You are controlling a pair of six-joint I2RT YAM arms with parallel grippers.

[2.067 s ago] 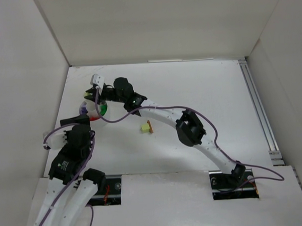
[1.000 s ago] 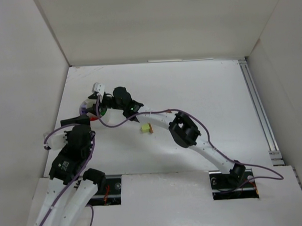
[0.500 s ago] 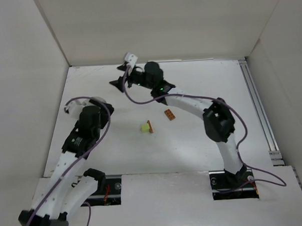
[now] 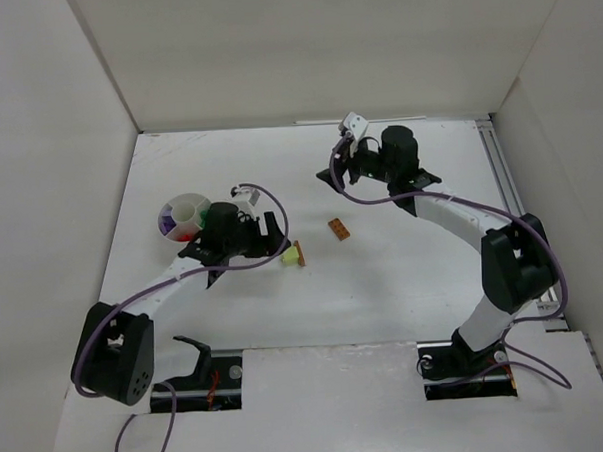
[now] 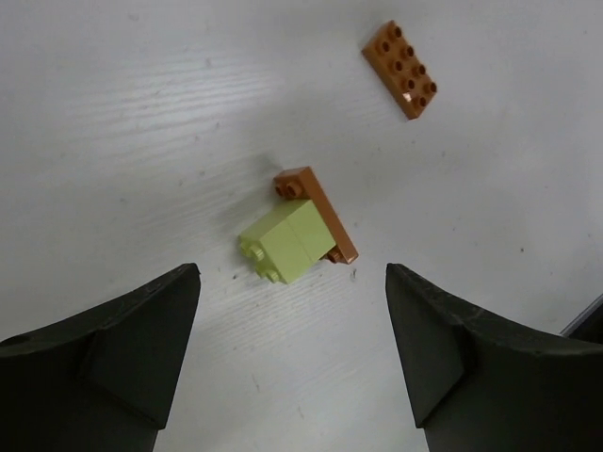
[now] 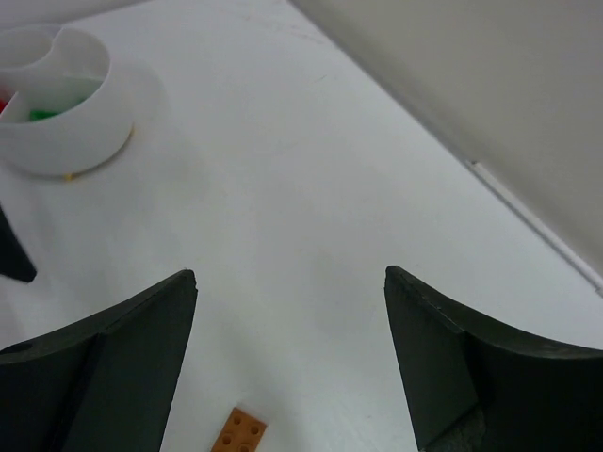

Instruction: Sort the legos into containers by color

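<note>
The left gripper (image 5: 292,287) is spread wide and holds nothing. It hangs low over the white table (image 5: 141,113), and its fingertips stop just short of a small pale green plastic brick (image 5: 281,247). That brick touches a thin orange-brown plastic plate (image 5: 318,212) tipped up on its edge; whether the two are clipped together cannot be told. A flat orange-brown studded brick (image 5: 403,68) lies apart from them, further out.

From above, the left arm covers the near right side of the round white plastic dish (image 4: 183,199). The dish is split into compartments, with purple, red and green showing inside, but the single pieces are too small to tell apart.

The right gripper (image 6: 290,282) is also spread wide and empty, over bare table toward the back. In its own view the flat brick is cut off at the bottom edge, and a dark wedge (image 6: 13,252) at the left edge cannot be identified
</note>
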